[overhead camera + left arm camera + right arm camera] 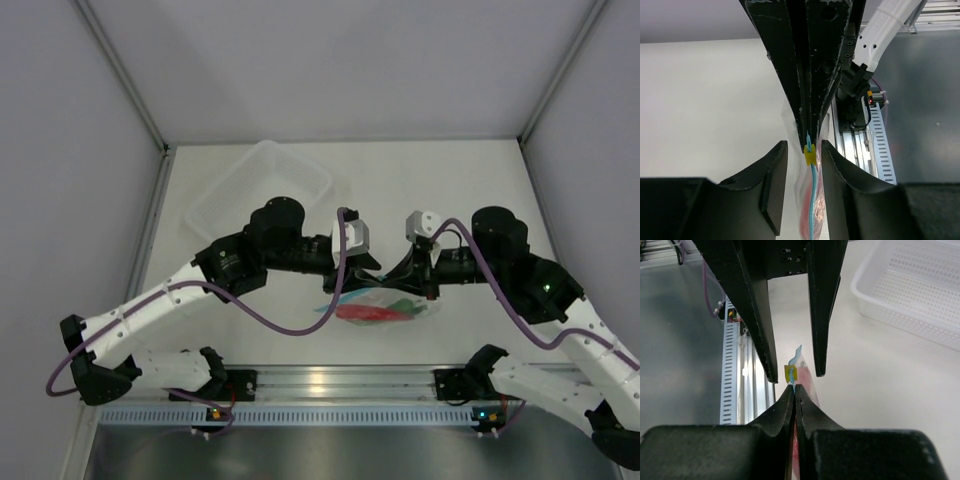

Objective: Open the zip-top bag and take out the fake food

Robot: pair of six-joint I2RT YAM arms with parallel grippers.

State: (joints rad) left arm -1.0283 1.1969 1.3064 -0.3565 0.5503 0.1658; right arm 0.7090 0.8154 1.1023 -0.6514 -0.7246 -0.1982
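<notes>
The zip-top bag (385, 308) hangs between both grippers just above the table, with a red pepper (362, 313) and a green one (405, 303) showing inside. My right gripper (795, 386) is shut on the bag's teal zip edge, just behind the yellow slider (791, 373). My left gripper (803, 143) is open, and its fingers straddle the zip strip (812, 200) and the slider (810, 156) without touching them. In the top view the left gripper (376, 274) and the right gripper (408, 274) meet tip to tip over the bag. The second green pepper is not distinguishable.
A white plastic basket (262, 185) stands at the back left and also shows in the right wrist view (910, 290). The metal rail (330, 382) runs along the near edge, close below the bag. Grey walls enclose the table.
</notes>
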